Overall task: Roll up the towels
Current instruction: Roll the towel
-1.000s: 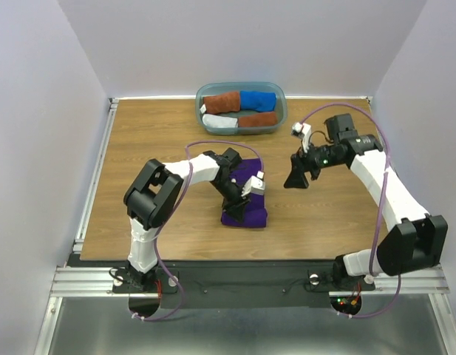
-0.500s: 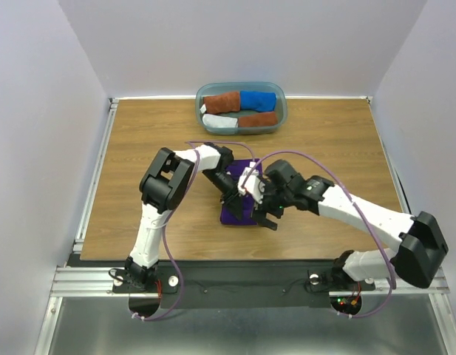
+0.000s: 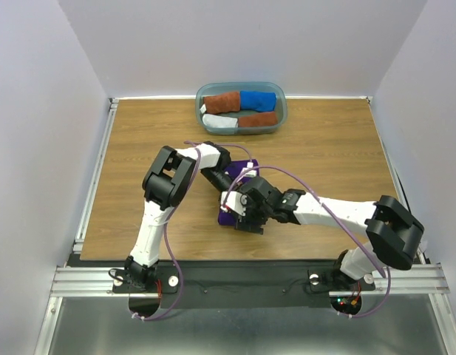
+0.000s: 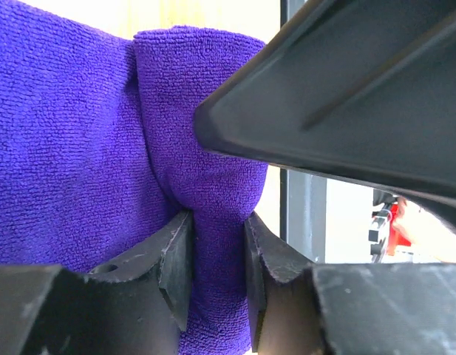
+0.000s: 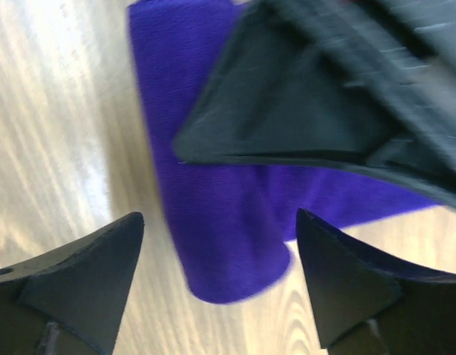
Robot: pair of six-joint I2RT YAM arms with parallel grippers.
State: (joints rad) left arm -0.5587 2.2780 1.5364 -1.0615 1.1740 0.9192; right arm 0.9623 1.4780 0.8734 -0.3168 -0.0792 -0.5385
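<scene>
The purple towel (image 3: 229, 215) lies partly rolled on the table's middle, mostly hidden under both arms in the top view. My left gripper (image 4: 218, 255) is shut on a fold of the purple towel (image 4: 80, 148). My right gripper (image 5: 220, 274) is open and hangs just above the purple towel's (image 5: 213, 237) rolled end, its jaws to either side of it. In the top view my right gripper (image 3: 246, 218) sits at the towel's near edge, close against my left gripper (image 3: 229, 194).
A teal-grey tub (image 3: 281, 111) at the back holds rolled towels: rust-brown (image 3: 222, 101), bright blue (image 3: 258, 100), pale grey (image 3: 220, 123) and another rust-brown (image 3: 257, 119). The wooden table (image 3: 139, 148) has metal rails along its left and near edges.
My right arm has swung from the right side of the table over to the purple towel and lowered its open gripper onto it. My left gripper has stayed clamped on the towel.
</scene>
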